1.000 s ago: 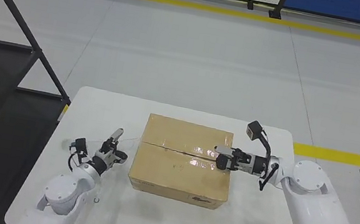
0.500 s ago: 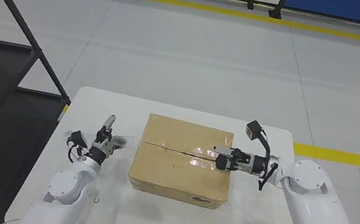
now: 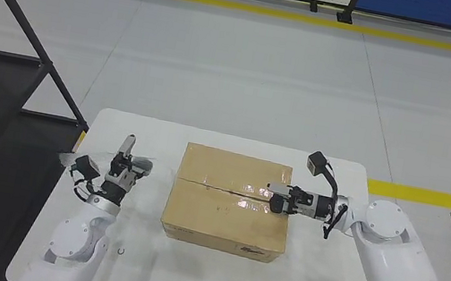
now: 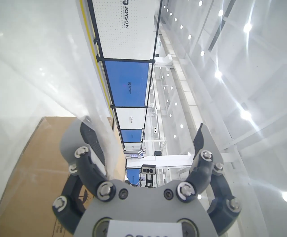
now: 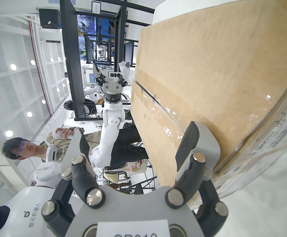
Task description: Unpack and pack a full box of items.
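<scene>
My left fingers (image 3: 133,153) wide, clear film (image 4: 67,89) against one — right fingers (image 3: 271,194) wide, one over the box (image 3: 228,205) top.

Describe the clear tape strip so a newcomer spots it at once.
On the white table sits a brown cardboard box. Beside it, the left tool stands open, and the clear tape clings to one of its fingers. It is the only see-through, crinkled strip; the box is opaque brown.
</scene>
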Controlling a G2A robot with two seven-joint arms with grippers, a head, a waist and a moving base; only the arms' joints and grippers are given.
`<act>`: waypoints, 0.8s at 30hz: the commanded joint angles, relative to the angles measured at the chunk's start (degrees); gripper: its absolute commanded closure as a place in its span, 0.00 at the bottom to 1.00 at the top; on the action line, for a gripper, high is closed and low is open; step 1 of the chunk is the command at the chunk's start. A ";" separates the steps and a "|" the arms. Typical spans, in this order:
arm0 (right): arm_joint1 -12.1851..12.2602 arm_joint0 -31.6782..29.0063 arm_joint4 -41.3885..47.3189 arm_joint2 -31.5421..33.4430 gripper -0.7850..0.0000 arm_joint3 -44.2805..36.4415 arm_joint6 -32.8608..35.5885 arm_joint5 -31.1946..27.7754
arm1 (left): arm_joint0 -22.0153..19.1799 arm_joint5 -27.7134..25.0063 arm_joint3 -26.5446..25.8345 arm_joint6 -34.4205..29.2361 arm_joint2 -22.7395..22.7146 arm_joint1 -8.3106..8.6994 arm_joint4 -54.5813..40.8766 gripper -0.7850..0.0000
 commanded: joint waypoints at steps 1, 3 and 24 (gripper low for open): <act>0.00 0.00 0.04 -0.10 0.00 0.12 -0.04 -0.14 | 0.41 0.97 -1.56 0.10 -0.06 0.00 0.41 0.00; 0.01 -0.07 0.26 -0.14 0.00 0.19 -0.03 -0.18 | 0.24 2.65 -1.75 0.01 -0.11 -0.02 0.32 0.00; 0.39 -0.80 0.45 -0.20 0.00 -0.51 -0.46 -0.46 | -6.02 9.11 10.92 -4.45 -3.61 0.06 -5.75 0.00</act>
